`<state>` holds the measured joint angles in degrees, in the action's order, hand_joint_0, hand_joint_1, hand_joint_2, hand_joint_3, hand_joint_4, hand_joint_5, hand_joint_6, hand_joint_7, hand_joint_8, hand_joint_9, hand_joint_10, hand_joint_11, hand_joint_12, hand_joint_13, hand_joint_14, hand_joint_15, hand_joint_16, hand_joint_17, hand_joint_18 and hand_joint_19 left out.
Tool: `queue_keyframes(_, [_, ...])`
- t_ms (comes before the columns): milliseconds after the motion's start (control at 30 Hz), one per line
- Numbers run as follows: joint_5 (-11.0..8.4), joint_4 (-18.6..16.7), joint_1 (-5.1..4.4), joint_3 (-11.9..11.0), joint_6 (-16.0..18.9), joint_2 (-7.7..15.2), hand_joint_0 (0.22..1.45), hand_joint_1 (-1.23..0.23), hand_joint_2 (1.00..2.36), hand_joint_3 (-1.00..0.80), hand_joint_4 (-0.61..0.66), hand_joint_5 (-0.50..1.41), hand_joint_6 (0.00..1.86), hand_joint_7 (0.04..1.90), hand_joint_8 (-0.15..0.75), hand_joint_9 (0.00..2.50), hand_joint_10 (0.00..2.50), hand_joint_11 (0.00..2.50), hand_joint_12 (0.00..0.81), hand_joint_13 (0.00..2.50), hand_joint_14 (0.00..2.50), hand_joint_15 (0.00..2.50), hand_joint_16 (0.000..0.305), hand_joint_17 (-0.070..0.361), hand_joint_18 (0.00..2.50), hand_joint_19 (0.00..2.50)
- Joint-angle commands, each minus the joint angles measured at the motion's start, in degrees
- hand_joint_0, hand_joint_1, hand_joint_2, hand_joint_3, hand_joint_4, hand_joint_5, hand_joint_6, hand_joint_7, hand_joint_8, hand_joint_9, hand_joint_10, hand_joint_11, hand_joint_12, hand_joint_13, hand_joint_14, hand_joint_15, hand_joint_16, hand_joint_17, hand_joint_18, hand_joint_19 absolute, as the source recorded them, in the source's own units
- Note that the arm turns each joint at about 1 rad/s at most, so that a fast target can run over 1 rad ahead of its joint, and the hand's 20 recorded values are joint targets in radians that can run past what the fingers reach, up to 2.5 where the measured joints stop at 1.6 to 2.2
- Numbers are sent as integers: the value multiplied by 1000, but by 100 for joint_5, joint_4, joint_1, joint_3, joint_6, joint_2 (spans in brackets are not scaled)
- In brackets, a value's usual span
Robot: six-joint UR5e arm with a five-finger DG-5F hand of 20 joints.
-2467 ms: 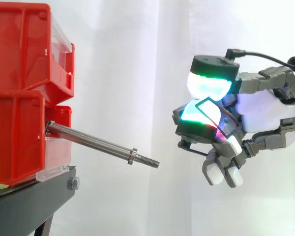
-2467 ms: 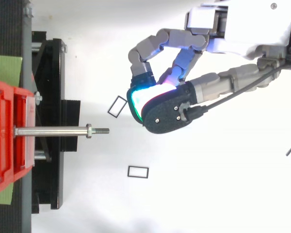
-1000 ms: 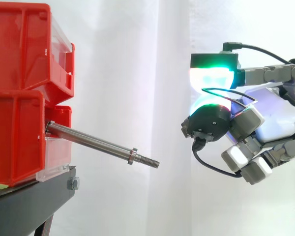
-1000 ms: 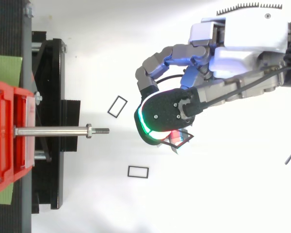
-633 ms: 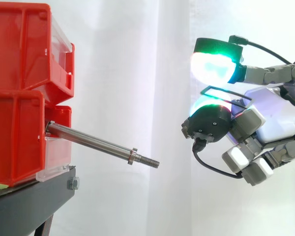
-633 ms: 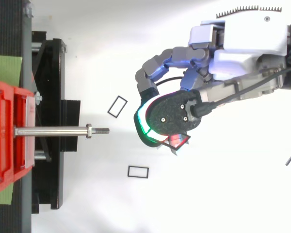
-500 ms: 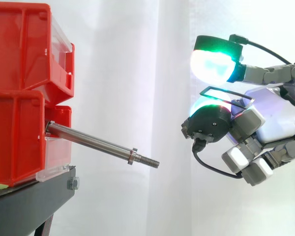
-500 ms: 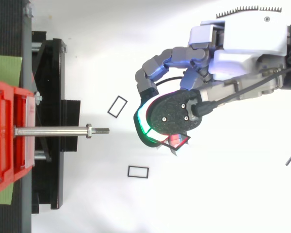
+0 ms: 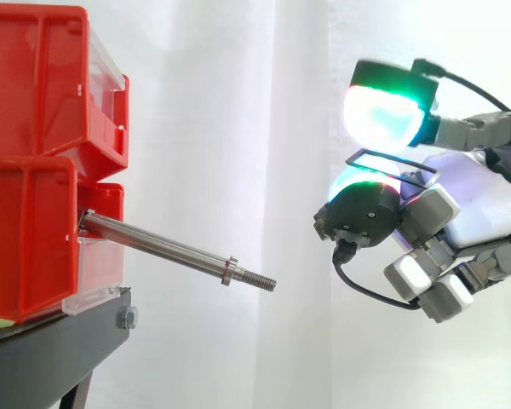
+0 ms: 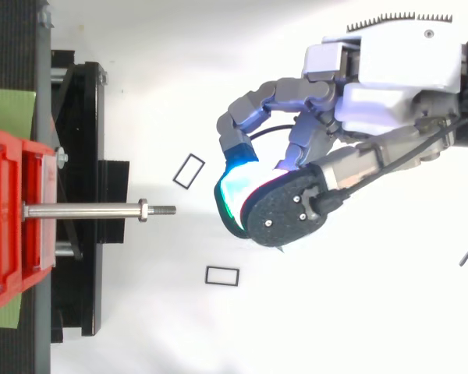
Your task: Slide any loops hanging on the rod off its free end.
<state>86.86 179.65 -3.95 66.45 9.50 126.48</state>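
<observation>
**State of work, side and top views**

1. Bins [image 9: 34, 153]: red, stacked on the black stand [image 9: 51, 349] at the 9 o'clock edge.
2. Rod [image 9: 162, 249]: fixed at the lower bin. In the side view it slopes toward 4 o'clock. In the top view it points to 3 o'clock. From the bin wall past the collar [image 9: 230, 271] to the threaded free end, the shaft is bare and nothing hangs on it.
3. Upper loop [image 10: 189, 171]: a thin black rectangle lying flat on the white surface [image 10: 140, 327], near the free end at its 1 o'clock in the top view.
4. Lower loop [image 10: 221, 275]: same kind, flat on the same surface, at 5 o'clock of the free end and clear of the rod.
5. Hand [image 9: 477, 204]: at 3 o'clock of the free end and apart from it.
6. Fingers [image 9: 383, 106]: parted narrowly. The third loop [image 9: 392, 167] lies flat on the lower pad [image 9: 358, 181]. The upper pad stands just above it, and no firm pinch shows. The other fingers are curled below and hold nothing.

**Progress:** the removal itself appears complete, since no loop is on the rod. What is left, by judgement, is to drop the third loop beside the other two and clear the hand away.
</observation>
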Motion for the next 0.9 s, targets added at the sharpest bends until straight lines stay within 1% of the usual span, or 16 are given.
queue_keyframes(0, [6, 0, 0, 0, 0, 0, 569, -717, 1025, -200, 201, -172, 831, 1402, 371, 1182, 24, 670, 402, 994, 13, 334, 67, 150, 920, 654])
queue_keyframes(100, [6, 0, 0, 0, 0, 0, 557, -705, 1033, -85, 169, -164, 853, 1426, 377, 1204, 22, 674, 402, 999, 15, 339, 66, 150, 924, 659])
queue_keyframes(200, [15, -9, 0, 0, 0, 0, 556, -699, 1034, -25, 147, -154, 859, 1459, 382, 1231, 22, 690, 403, 1002, 13, 340, 66, 149, 924, 662])
queue_keyframes(500, [-11, -18, 0, 0, 0, 0, 558, -702, 1033, 5, 105, -148, 860, 1466, 378, 1233, 25, 692, 407, 998, 13, 334, 66, 149, 925, 661])
queue_keyframes(600, [-38, 0, 0, 0, -88, 9, 560, -708, 1033, 9, 97, -147, 860, 1478, 371, 1216, 25, 677, 407, 980, 13, 333, 66, 150, 917, 652])
queue_keyframes(633, [-38, -9, 0, 0, -159, 0, 562, -709, 1033, 4, 95, -147, 860, 1479, 372, 1215, 24, 679, 408, 976, 13, 330, 66, 149, 916, 652])
queue_keyframes(667, [-38, -18, 0, 0, -334, 9, 563, -711, 1033, 3, 91, -148, 860, 1476, 371, 1212, 24, 685, 407, 968, 13, 335, 66, 149, 911, 653])
queue_keyframes(700, [-38, -26, 0, 0, -616, 9, 564, -712, 1032, -1, 87, -148, 860, 1474, 368, 1203, 25, 677, 405, 960, 14, 326, 66, 149, 905, 654])
queue_keyframes(733, [-38, -26, 0, 0, -756, 0, 565, -713, 1032, -3, 83, -148, 860, 1475, 370, 1203, 22, 676, 402, 952, 13, 327, 66, 148, 903, 655])
queue_keyframes(767, [-38, -35, 17, 0, -1020, 0, 565, -715, 1032, -3, 82, -148, 860, 1475, 368, 1200, 23, 682, 402, 950, 13, 329, 66, 149, 900, 645])
queue_keyframes(833, [-38, -44, 35, 0, -1389, 0, 565, -718, 1033, 5, 75, -148, 860, 1481, 368, 1196, 22, 674, 401, 946, 13, 325, 66, 148, 896, 646])
queue_keyframes(867, [-38, -53, 35, 0, -1723, 0, 566, -720, 1033, 13, 65, -148, 861, 1480, 368, 1195, 25, 672, 399, 943, 13, 329, 66, 147, 893, 645])
